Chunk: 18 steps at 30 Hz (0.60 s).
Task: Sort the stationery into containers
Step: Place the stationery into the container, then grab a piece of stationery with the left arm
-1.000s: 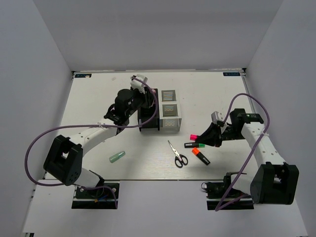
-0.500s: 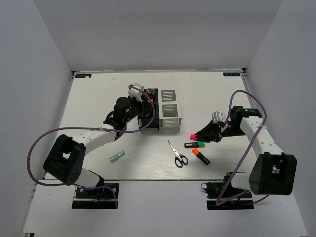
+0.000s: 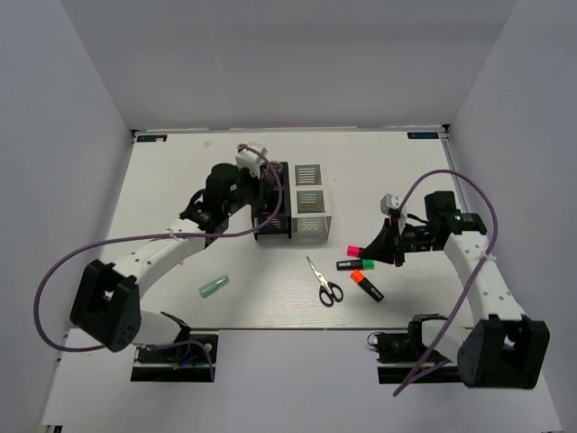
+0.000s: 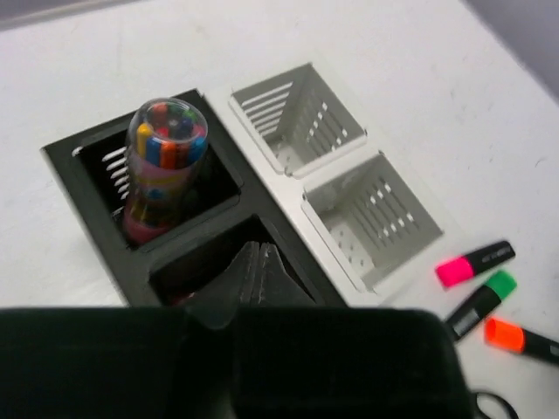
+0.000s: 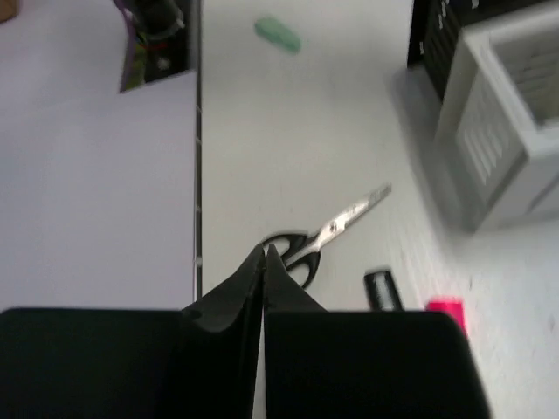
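Note:
The black organiser [image 3: 270, 216] [image 4: 92, 188] holds a clear tube [image 4: 162, 166] of coloured pieces upright in its far compartment. My left gripper [image 3: 261, 194] [image 4: 258, 250] is shut and empty, over its near compartment. The white organiser [image 3: 308, 204] [image 4: 419, 229] is empty. The pink [image 3: 353, 249], green [image 3: 350, 264] and orange [image 3: 365, 284] markers lie right of the scissors [image 3: 323, 281] [image 5: 330, 237]. My right gripper [image 3: 374, 246] [image 5: 265, 253] is shut and empty, just right of the pink marker. The pale-green pen [image 3: 214, 287] [image 5: 278, 35] lies at the front left. The pink clip is not clearly visible.
White walls enclose the table on three sides. The table's front edge [image 3: 297, 327] runs just behind the arm bases. Purple cables loop off both arms.
My left wrist has shifted slightly above the black organiser. My right arm has shifted its pose, with its gripper still by the pink marker. No object has moved.

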Motion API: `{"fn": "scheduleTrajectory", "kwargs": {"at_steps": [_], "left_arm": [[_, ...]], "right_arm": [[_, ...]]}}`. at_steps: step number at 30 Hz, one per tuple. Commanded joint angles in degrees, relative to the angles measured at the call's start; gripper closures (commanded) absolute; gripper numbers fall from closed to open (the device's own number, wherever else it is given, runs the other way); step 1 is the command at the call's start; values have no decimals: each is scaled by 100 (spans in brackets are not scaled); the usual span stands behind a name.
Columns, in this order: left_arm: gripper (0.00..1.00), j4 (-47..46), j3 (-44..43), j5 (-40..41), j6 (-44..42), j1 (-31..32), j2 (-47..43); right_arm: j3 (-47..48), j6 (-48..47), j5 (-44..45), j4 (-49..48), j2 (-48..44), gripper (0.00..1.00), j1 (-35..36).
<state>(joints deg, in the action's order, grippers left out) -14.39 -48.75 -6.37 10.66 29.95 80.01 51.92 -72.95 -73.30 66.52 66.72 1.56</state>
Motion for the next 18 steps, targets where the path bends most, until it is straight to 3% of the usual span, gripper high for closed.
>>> {"fn": "scheduleTrajectory", "kwargs": {"at_steps": [1,3,4,5,6,8,11,13,14,15,16,18], "left_arm": [[100,2869,-1151,457,-467,325,-837],[100,4365,-1391,514,-879,353,-1022],[89,4697,-1235,297,-977,249,-1222],[70,5518,-1155,129,-1021,126,-1285],[51,5805,-1119,-21,-1457,72,-1329],[42,6933,-1267,-23,-1575,2,-1216],[34,7772,-1418,179,-1725,28,-883],[31,7820,-1216,198,-1777,80,-803],[31,7794,-1129,241,-1812,107,-820],[29,7498,-771,198,-1830,159,-855],[29,7399,-646,163,-1943,195,-873],[28,7119,-234,136,-2006,291,-847]], "right_arm": [[-401,4735,1804,-3412,-712,100,11],[-350,5541,2336,-3523,-906,100,11],[-332,5894,2164,-3697,-897,73,-24],[-97,5889,1953,-3481,-793,10,-24],[-7,5758,1794,-3279,-722,9,-7],[247,5809,1599,-3006,-362,9,28],[362,5853,2529,-2917,-159,9,54],[101,6001,3246,-3222,-351,19,28],[3,6046,3356,-3512,-535,29,20],[-67,6082,3453,-3619,-685,67,11],[-199,6169,3541,-3724,-739,83,19],[-200,6187,3498,-3717,-783,98,11]]}}
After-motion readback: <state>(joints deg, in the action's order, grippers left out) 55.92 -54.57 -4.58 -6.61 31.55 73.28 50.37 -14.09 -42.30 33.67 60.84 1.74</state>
